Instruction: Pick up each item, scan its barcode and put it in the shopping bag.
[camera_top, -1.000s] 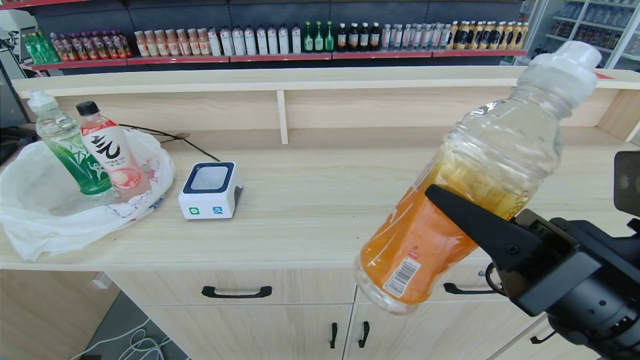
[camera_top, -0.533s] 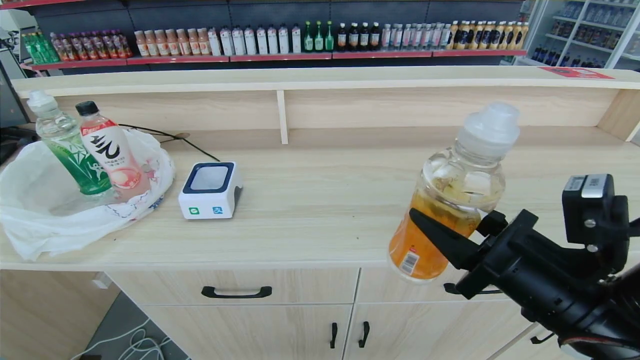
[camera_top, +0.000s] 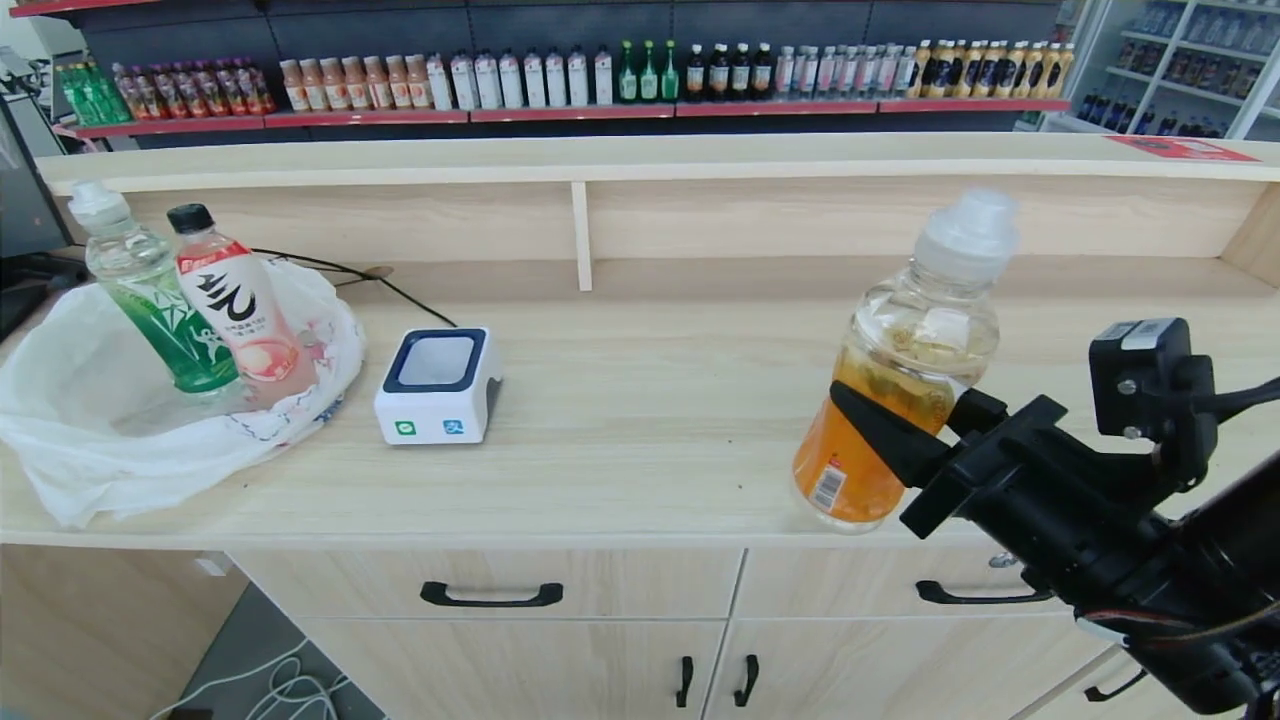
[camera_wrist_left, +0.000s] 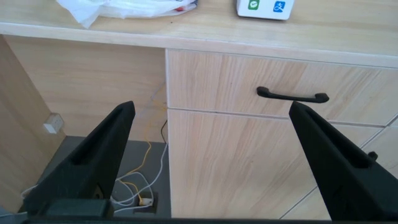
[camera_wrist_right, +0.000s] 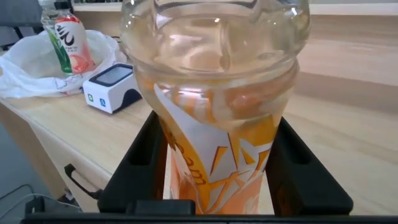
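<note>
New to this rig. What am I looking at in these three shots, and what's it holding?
This is a two-armed robot at a shop counter. The wide picture is from its head camera; the other two are from cameras on its wrists. The right pincer is shut on an orange drink bottle, roughly upright at the counter's near edge. The left pincer is open, down in front of a drawer. On the counter sit a barcode scanner and a white shopping bag holding a green-labelled bottle and a pink-labelled bottle.
</note>
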